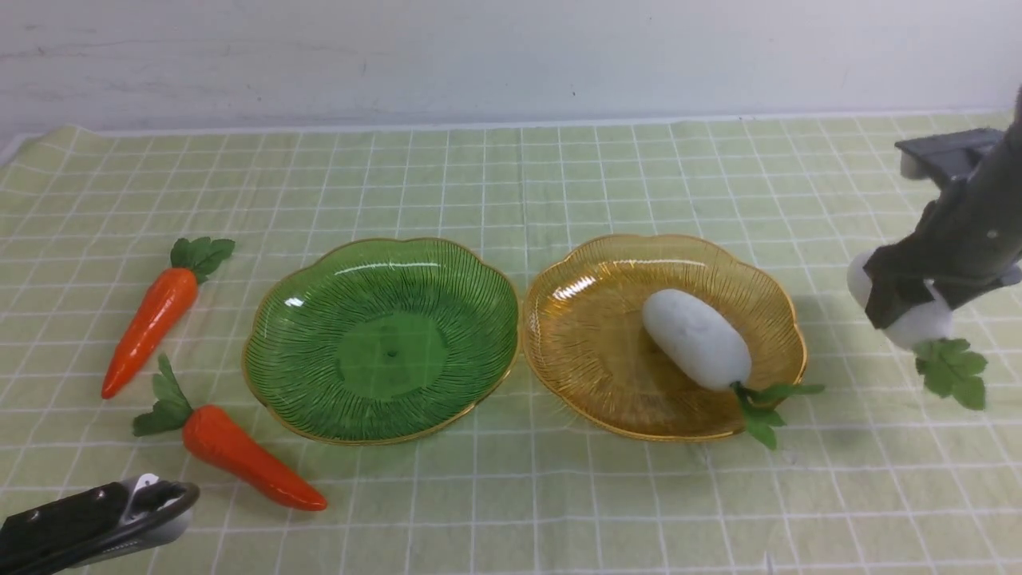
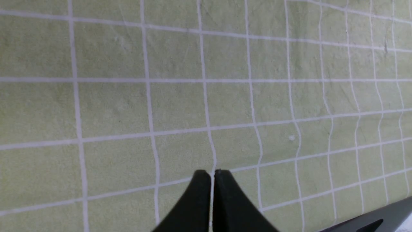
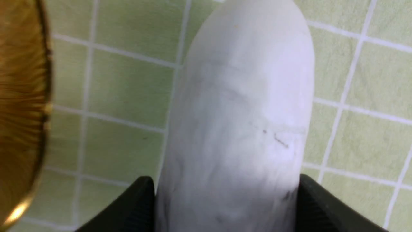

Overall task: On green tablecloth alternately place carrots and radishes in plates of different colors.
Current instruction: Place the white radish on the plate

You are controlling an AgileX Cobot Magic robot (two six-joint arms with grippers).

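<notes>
The green tablecloth (image 1: 511, 176) is covering the whole work area. The green plate (image 1: 319, 319) and the amber plate (image 1: 591, 327) are sitting side by side at its middle, rims just about touching, green on the left. The first radish (image 1: 696, 339) is lying inside the amber plate, set diagonally, with its leaf sprig hanging over the near right rim. The second radish (image 1: 922, 323) is sitting between the fingers of the right gripper (image 1: 906, 307), to the right of the amber plate and apart from its rim. The right gripper is clamping it across the white body, jaws spread to the radish's width, one dark finger on each flank in the right wrist view (image 3: 225, 193). The rounded end of that radish (image 3: 238, 129) is pointing away from the wrist and the leaves are dangling on the near side. It appears to be raised off the cloth, its shadow falling apart from it. The left gripper (image 1: 180, 499) is lying low at the near left corner, jaws pressed together and holding nothing; the left wrist view shows its tips (image 2: 210, 175) over bare cloth. The near carrot (image 1: 247, 459) is lying just beyond and to the right of that gripper, not touching it. The far carrot (image 1: 152, 323) is lying farther back, left of the green plate. Both carrots are resting on the cloth, outside the plates.
</notes>
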